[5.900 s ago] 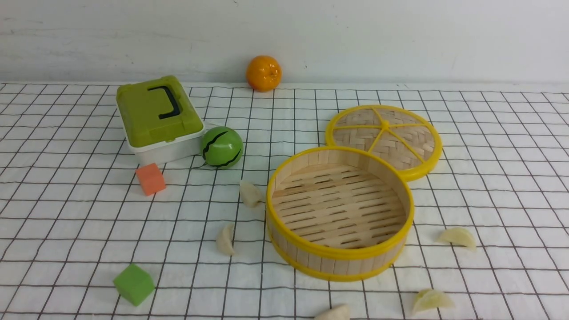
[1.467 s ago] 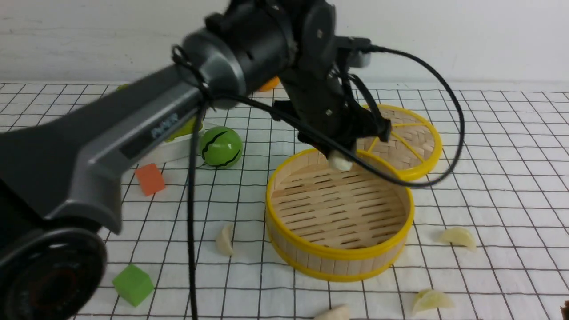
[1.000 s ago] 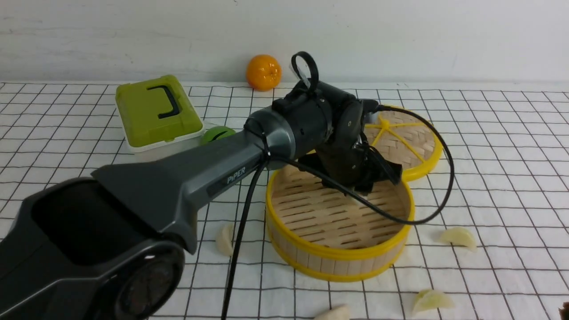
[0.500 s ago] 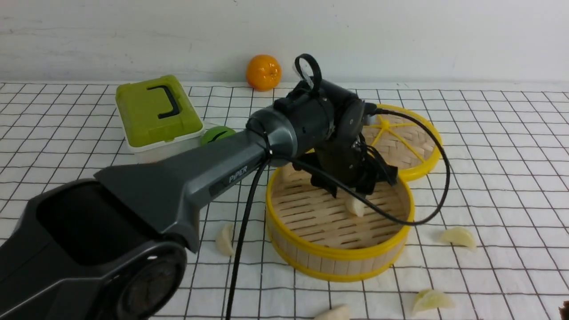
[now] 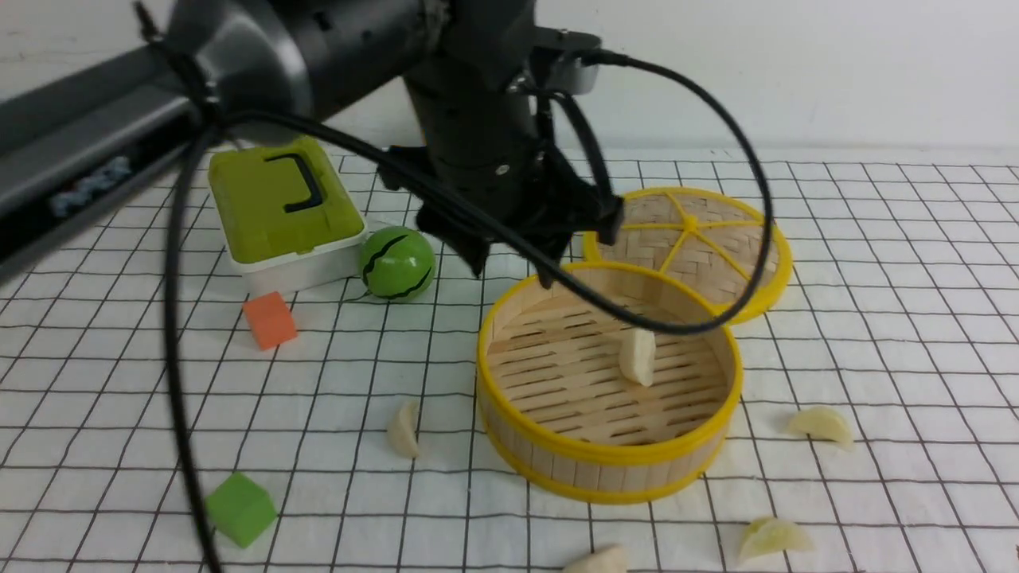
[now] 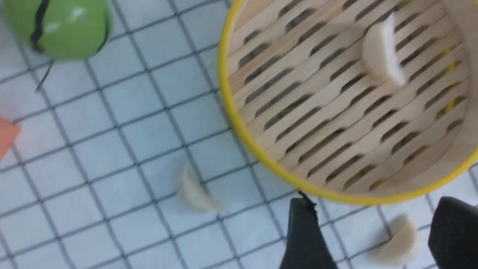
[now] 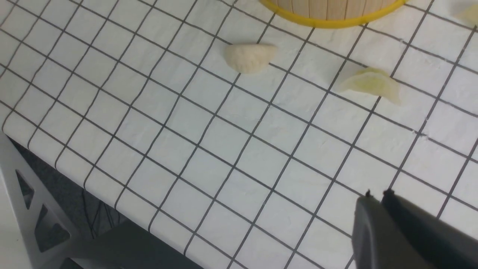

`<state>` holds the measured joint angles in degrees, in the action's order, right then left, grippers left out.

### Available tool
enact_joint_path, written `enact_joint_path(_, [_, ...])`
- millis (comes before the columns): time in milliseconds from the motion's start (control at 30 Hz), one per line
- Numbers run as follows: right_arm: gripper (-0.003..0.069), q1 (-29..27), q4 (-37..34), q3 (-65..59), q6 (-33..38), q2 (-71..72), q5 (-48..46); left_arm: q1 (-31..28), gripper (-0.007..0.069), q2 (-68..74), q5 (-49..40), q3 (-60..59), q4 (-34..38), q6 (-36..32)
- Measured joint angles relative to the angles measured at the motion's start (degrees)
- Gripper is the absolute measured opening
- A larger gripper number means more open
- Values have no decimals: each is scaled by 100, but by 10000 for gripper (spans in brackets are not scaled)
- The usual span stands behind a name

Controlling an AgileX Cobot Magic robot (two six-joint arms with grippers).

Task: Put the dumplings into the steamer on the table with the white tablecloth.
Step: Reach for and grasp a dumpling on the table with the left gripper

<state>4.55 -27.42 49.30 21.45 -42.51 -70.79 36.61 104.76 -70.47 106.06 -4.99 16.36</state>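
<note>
The steamer (image 5: pixel 605 460) stands right of centre on the white tablecloth (image 5: pixel 876 334) of the table. One cream dumpling (image 5: pixel 638 356) lies on its slatted floor, free of any grip. My left gripper (image 5: pixel 545 251) hangs open and empty high above the cloth by the steamer's front left rim; in the left wrist view its fingers (image 6: pixel 373 231) stand wide apart. Other dumplings lie on the cloth: a cream one (image 5: pixel 404 428) left of the steamer, one (image 5: pixel 820 423) to its right, and two near the front edge (image 7: pixel 249 56) (image 7: pixel 369 84). My right gripper (image 7: pixel 377 194) is shut and empty over the front cloth.
A green-lidded box (image 5: pixel 283 207), a green ball (image 5: pixel 396 263) and an orange (image 5: pixel 472 130) stand at the back left. An orange cube (image 5: pixel 269 320) and a green cube (image 5: pixel 239 508) lie on the left. The flat woven lid (image 5: pixel 689 247) rests behind the steamer. The table's front edge (image 7: pixel 37 149) is near.
My left gripper opened inside the steamer and let go of the cream dumpling. It then rose up and towards the front left, out of the steamer. The dumpling stays on the slats.
</note>
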Motion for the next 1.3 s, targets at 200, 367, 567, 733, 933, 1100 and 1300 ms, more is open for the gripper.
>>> enact_joint_path(200, [37, 0, -6, 0, 0, 21, 0, -637, 430, -1367, 1020, -2453, 92, 372])
enact_joint_path(367, [39, 0, -48, 0, 0, 21, 104, -866, 430, -1713, 2165, -3897, 88, 777])
enact_joint_path(567, [44, 0, -90, 0, 0, 21, 124, -866, 430, -1360, 2963, -4155, 228, 878])
enact_joint_path(733, [48, 0, -90, 0, 0, 21, 124, -866, 432, -686, 3647, -4155, 258, 1163])
enact_joint_path(933, [53, 0, -90, 0, 0, 21, 124, -866, 432, -26, 4100, -4144, 258, 1289])
enact_joint_path(1100, [57, 0, -90, 0, 0, 21, 124, -866, 416, 349, 4288, -3994, 246, 1309])
enact_joint_path(1300, [59, 0, -90, 0, 0, 21, 124, -866, 214, 414, 4079, -3789, 235, 1309])
